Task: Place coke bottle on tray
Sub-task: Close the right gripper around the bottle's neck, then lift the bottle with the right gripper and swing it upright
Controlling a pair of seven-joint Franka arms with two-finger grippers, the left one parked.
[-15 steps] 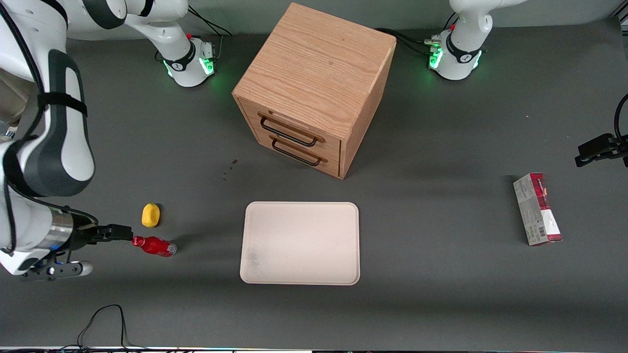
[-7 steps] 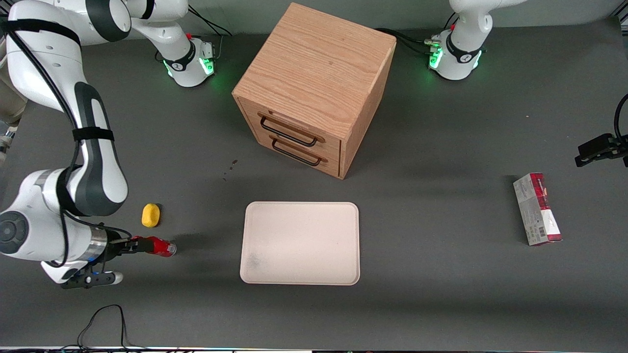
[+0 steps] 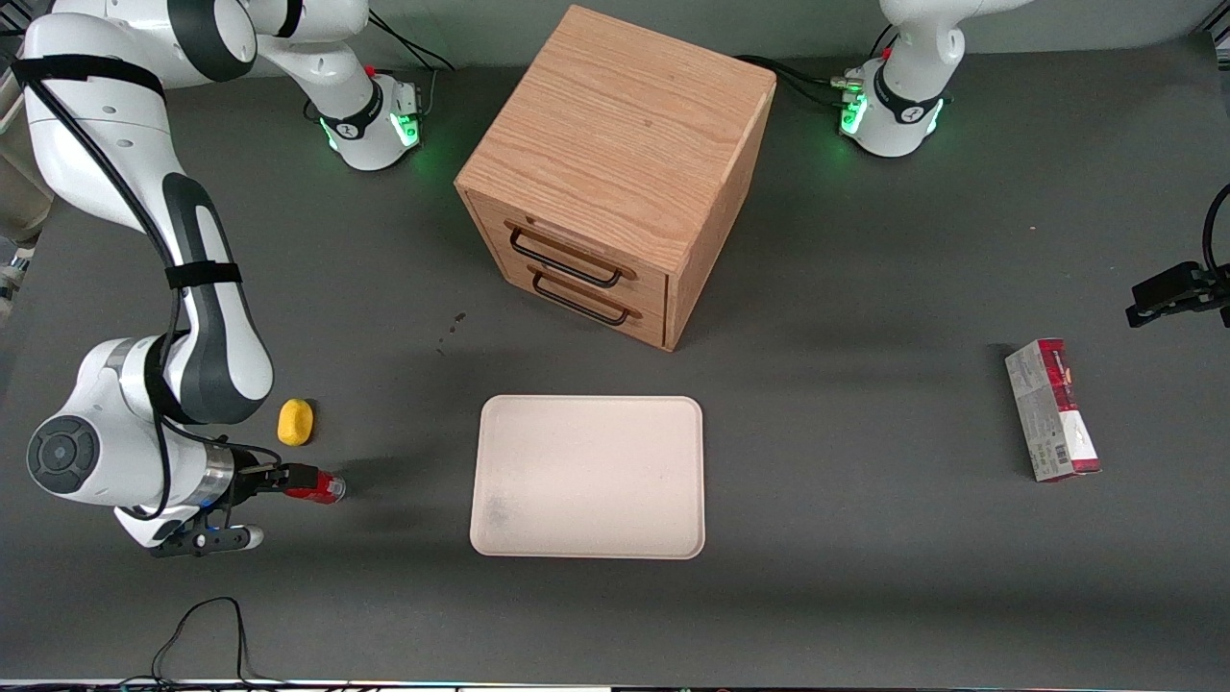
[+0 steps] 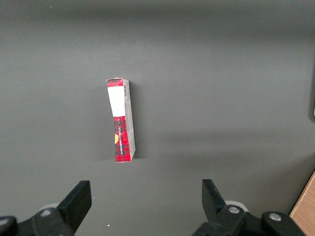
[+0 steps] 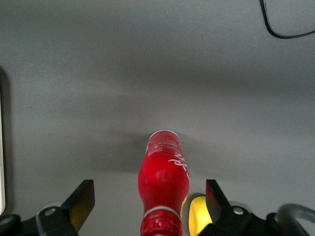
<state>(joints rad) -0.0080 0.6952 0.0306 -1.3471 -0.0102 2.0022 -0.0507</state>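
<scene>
The coke bottle [image 3: 320,489] lies on its side on the dark table, toward the working arm's end, cap pointing at my gripper. It is small, glossy and red [image 5: 164,179]. My right gripper [image 3: 291,477] is well above the table with its fingers [image 5: 81,201] open, one on each side of the bottle's neck and cap, not touching it [image 5: 147,192]. The pale beige tray [image 3: 588,476] lies flat beside the bottle, toward the table's middle, with nothing on it. Its edge shows in the right wrist view [image 5: 1,147].
A yellow rounded lump [image 3: 295,421] lies close to the bottle, farther from the front camera [image 5: 197,216]. A wooden drawer cabinet [image 3: 615,163] stands farther back than the tray. A red-and-grey carton [image 3: 1052,408] lies toward the parked arm's end [image 4: 121,120]. A black cable [image 3: 202,625] lies near the front edge.
My gripper has come down toward the bottle, and is still above the cap and neck. The bottle has not moved.
</scene>
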